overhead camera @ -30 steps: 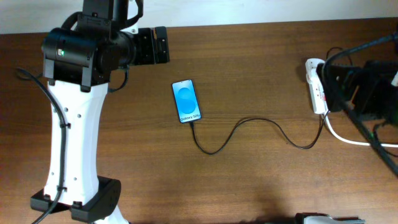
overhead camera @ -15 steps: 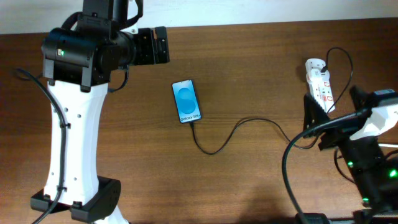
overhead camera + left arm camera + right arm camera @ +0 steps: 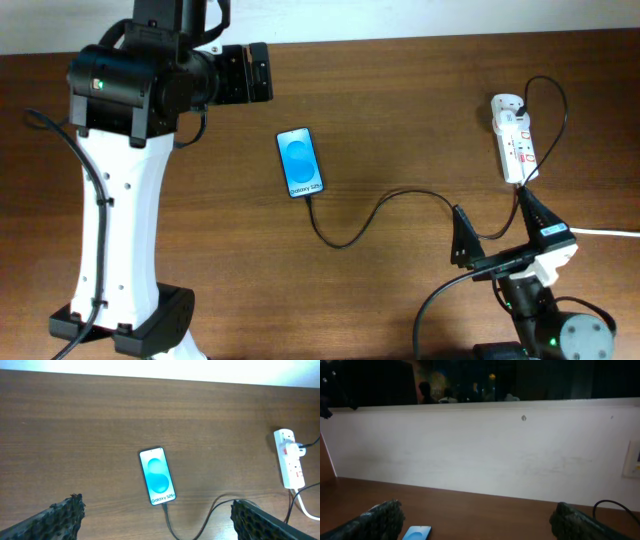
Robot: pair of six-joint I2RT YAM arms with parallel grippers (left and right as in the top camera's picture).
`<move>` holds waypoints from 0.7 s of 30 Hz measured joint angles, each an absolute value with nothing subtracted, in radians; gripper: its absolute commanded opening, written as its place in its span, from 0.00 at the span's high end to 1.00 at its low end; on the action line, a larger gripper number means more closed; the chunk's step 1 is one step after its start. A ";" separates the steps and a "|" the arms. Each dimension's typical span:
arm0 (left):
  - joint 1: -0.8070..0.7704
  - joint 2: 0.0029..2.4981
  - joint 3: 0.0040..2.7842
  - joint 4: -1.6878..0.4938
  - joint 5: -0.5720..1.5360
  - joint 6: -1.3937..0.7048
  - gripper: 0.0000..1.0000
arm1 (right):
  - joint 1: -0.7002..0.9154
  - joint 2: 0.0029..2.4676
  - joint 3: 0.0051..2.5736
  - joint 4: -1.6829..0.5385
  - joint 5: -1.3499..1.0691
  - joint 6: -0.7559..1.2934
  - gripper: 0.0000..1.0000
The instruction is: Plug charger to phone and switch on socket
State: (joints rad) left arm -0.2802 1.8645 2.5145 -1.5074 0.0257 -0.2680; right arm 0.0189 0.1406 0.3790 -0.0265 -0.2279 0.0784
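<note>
The phone [image 3: 300, 162] lies face up mid-table, its blue screen lit; it also shows in the left wrist view [image 3: 157, 483] and the right wrist view [image 3: 416, 533]. The thin black charger cable [image 3: 385, 205] runs from the phone's bottom edge, where its tip sits at the port, across to the white socket strip [image 3: 514, 140] at the right. The strip shows in the left wrist view [image 3: 290, 458]. My left gripper [image 3: 157, 522] is open and empty, high above the table. My right gripper [image 3: 495, 235] is open and empty, near the front right, below the strip.
The thick white cord [image 3: 600, 233] leaves the strip toward the right edge. The left arm's white base [image 3: 120, 230] stands at the left. A pale wall [image 3: 485, 450] backs the table's far edge.
My right arm has drawn back from over the socket strip toward the front edge of the table, uncovering the strip. The phone, cable and left arm have not moved.
</note>
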 measured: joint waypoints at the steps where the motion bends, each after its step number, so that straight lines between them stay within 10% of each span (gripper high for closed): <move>1: -0.280 1.864 2.514 -1.507 0.026 -0.268 0.01 | 0.019 0.111 0.348 0.010 -0.228 0.078 0.02; 13: -0.280 1.864 2.514 -1.507 0.026 -0.268 0.01 | 0.020 0.014 0.039 0.425 -0.060 0.078 0.02; 21: -0.280 1.864 2.514 -1.507 0.025 -0.268 0.01 | 0.020 0.012 0.010 0.166 0.023 0.078 0.02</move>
State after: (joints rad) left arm -0.2802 1.8645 2.5145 -1.5070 0.0254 -0.2680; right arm 0.0204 0.0120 0.0105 0.1658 0.0231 0.0784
